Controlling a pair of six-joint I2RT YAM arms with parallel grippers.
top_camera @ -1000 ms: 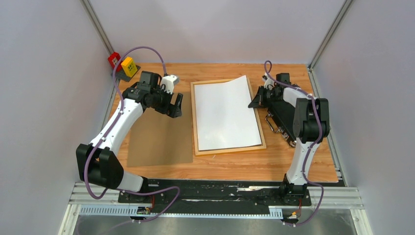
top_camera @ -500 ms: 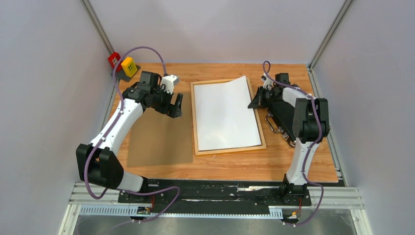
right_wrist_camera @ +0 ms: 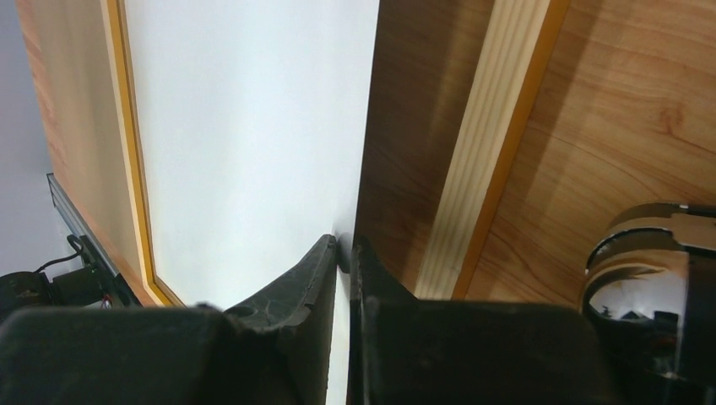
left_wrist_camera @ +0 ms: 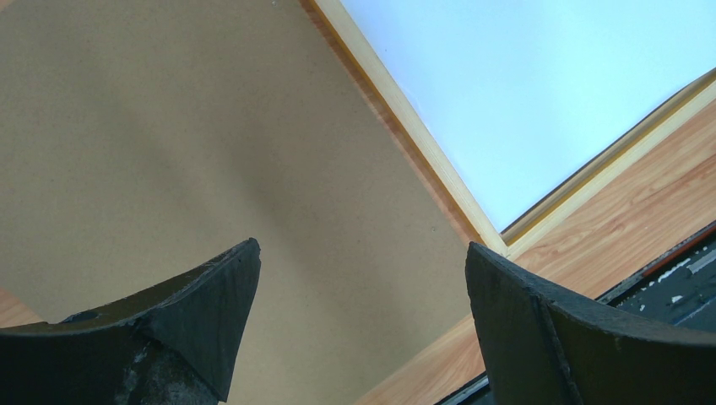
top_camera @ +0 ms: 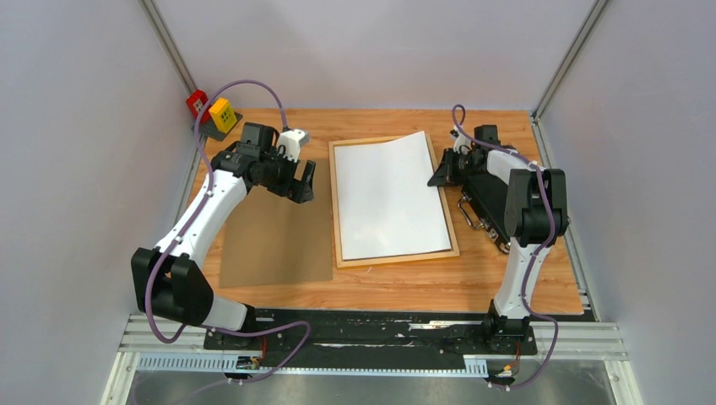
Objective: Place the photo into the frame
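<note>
Photo (top_camera: 388, 196) lies white side up in frame (right_wrist_camera: 494, 126), right edge raised, nipped by nearly closed right pincer (right_wrist_camera: 344, 245); left pincer (left_wrist_camera: 361, 249) gapes empty over brown panel (left_wrist_camera: 169, 126); seating step; next likely release, press flat.

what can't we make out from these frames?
Photo print side: faces down, only the white back shows in all views.
Frame far right corner: top view, partly covered by the photo's lifted corner.
Right end effector grip: top view too small and dark; wrist view shows it pinching the photo's edge.
Case: top view, mostly under the right arm.
</note>
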